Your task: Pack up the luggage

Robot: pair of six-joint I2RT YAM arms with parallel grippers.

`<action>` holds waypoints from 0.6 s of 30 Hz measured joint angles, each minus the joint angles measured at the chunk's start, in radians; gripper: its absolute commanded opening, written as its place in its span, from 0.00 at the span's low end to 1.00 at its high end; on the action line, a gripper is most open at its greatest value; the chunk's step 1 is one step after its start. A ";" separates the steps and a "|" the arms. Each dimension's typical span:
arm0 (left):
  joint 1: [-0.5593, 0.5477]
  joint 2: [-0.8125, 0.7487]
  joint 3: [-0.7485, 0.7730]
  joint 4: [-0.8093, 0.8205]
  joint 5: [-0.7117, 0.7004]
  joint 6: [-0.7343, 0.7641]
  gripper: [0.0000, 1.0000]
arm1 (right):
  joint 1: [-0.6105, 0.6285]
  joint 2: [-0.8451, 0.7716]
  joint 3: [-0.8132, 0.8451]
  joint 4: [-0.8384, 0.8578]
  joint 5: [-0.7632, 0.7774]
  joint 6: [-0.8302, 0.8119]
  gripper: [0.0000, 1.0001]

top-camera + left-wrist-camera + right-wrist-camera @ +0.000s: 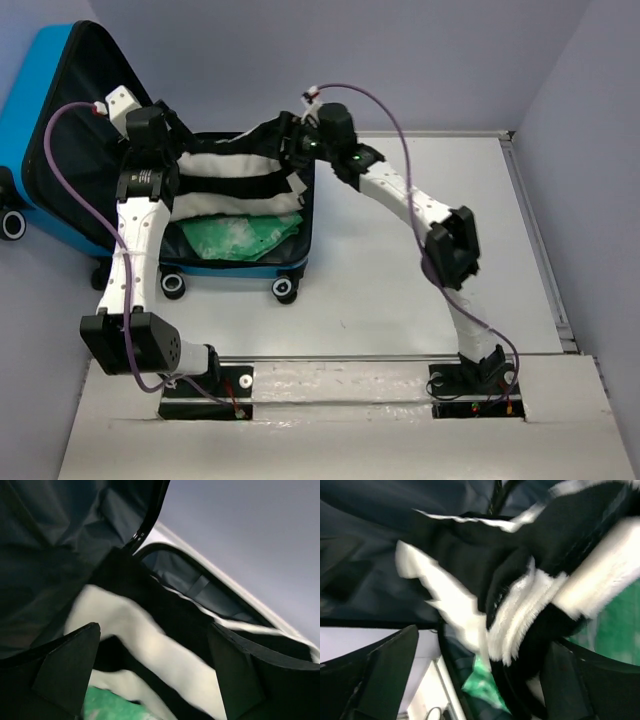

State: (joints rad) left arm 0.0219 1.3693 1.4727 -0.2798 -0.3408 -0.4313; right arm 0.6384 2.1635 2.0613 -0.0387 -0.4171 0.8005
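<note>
Luggage: blue suitcase, open, far left of the worktop. Lid upright on the left, tray flat, wheels nearest.
Contents: black-and-white striped fleece over a green crinkled bag.
Left end effector: fingers wide apart, empty, above the tray's far-left corner.
Right end effector: fingers spread, fleece between them but unclamped, at the far-right rim.
Tray's long axis: near to far, directly beneath both.
</note>
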 measured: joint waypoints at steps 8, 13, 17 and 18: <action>-0.139 -0.232 -0.116 -0.135 -0.056 0.053 0.94 | 0.074 0.334 0.293 -0.388 0.058 -0.134 0.98; -0.144 -0.623 -0.264 -0.179 -0.212 0.052 0.92 | 0.065 0.238 0.245 -0.444 0.114 -0.214 0.98; -0.142 -0.847 -0.392 -0.261 -0.423 0.032 0.89 | 0.063 0.099 0.207 -0.455 0.135 -0.273 0.99; -0.139 -0.856 -0.415 -0.292 -0.476 0.019 0.87 | 0.063 0.057 0.193 -0.452 0.136 -0.290 0.99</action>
State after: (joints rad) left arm -0.1169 0.5137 1.0573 -0.5720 -0.8169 -0.4118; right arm 0.7017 2.2208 2.2539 -0.4908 -0.2810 0.5106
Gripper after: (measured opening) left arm 0.908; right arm 0.986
